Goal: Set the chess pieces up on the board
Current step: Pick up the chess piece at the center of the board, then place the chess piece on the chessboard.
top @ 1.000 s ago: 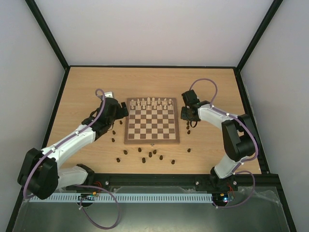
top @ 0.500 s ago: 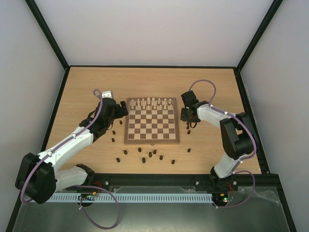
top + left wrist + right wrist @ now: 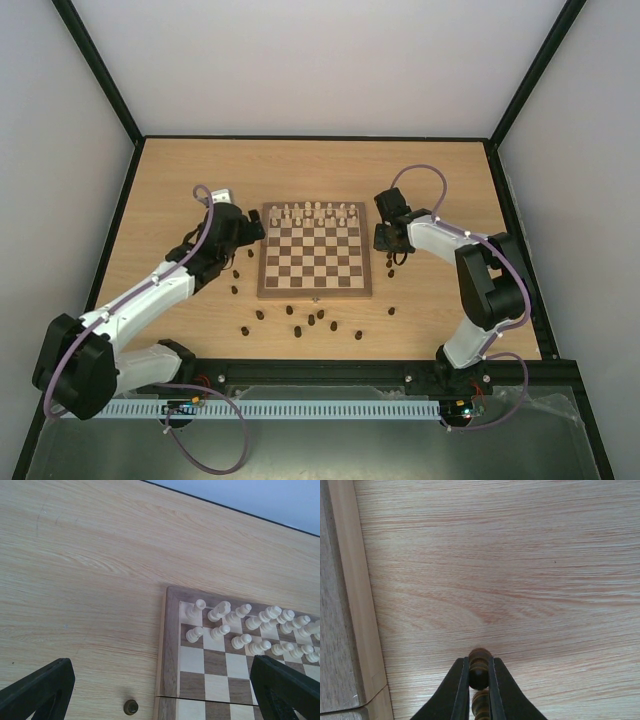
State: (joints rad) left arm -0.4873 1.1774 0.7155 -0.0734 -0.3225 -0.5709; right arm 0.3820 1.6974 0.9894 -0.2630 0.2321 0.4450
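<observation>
Dark chess piece (image 3: pixel 480 657) half-hidden, right pincer (image 3: pixel 479 672) clamped

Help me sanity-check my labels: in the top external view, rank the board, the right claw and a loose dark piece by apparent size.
1. The board, by far largest.
2. The right claw, slightly flattered by standing nearer the camera.
3. The loose dark piece, clearly smallest.

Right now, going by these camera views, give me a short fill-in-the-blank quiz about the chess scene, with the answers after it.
1. The right gripper is ____ on a dark chess piece.
2. The left gripper is ____, with nothing between its fingers.
3. The cream-white pieces fill the two rows of the board that lie ____ from the arms' bases.

Missing words: shut; open; farthest.
</observation>
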